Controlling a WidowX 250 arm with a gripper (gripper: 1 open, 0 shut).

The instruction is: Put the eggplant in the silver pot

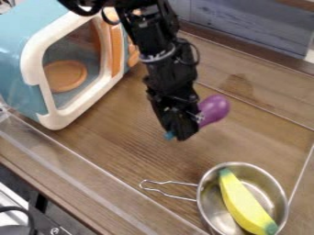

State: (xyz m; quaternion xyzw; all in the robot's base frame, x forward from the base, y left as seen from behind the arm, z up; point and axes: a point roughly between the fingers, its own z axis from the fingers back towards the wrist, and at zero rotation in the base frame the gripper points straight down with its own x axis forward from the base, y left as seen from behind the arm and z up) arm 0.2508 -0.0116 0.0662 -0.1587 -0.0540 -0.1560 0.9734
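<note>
Eggplant (pixel 214 109) sits right of frame centre, up off the wooden tabletop (pixel 110 156), pressed against the right side of the black gripper (pixel 182 128). Gripper is clenched on the eggplant; most of the purple body sticks out to the right, the inner end is hidden behind the fingers. Gripper points steeply down, arm (pixel 153 41) runs up to the top centre of the frame.

Silver pot (pixel 245 202) is in the lower right corner, well apart from the eggplant and below it in the picture. Its wire handle (pixel 166 189) lies flat on the wood, pointing left. A yellow banana toy (pixel 241 204) lies inside the pot, running diagonally across it.

Teal toy microwave (pixel 55 64) is at upper left, door open, with an orange round item (pixel 64 75) visible inside.

A clear plastic barrier (pixel 61 197) runs along the lower left edge of the table.
</note>
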